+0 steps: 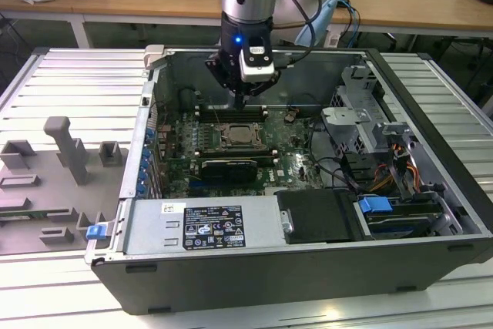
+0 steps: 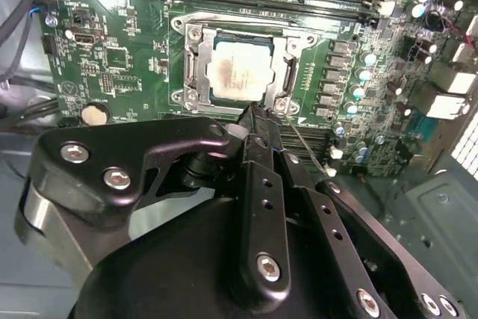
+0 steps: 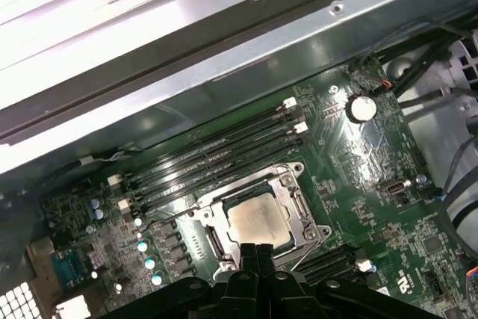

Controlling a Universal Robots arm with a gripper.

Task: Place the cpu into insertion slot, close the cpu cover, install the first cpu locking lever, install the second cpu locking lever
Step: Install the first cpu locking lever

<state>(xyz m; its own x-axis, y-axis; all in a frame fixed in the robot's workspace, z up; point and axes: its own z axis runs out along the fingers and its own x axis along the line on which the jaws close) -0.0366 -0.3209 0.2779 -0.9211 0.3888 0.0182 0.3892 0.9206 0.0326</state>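
Cpu (image 2: pixel 240 72) and socket look joined from where I stand: the pale square chip lies flat in the insertion slot (image 2: pixel 286 80), low on the green circuit board (image 2: pixel 112 57) inside the open computer case (image 1: pixel 254 267). The cpu cover (image 2: pixel 196 61), a thin silvery frame, lies down around the cpu with the chip's top showing through its cut-out, so I judge the placing and the closing of the cover done.

The gripper (image 2: pixel 258 117) hangs over the board. Its two fingers are pressed together with nothing between them, and their tip sits right at the socket's edge. In the exterior view the gripper (image 1: pixel 239 102) stands over the side of the socket nearer the case's back wall.

A thin wire lever (image 2: pixel 306 143) runs out from the socket corner beside the fingertips. It looks loose rather than hooked down, though I cannot be sure. A second silvery bar lies along the socket's side next to the memory slots, and I cannot tell whether it is latched. The work seems to be at the locking levers, with at least one left to fasten.
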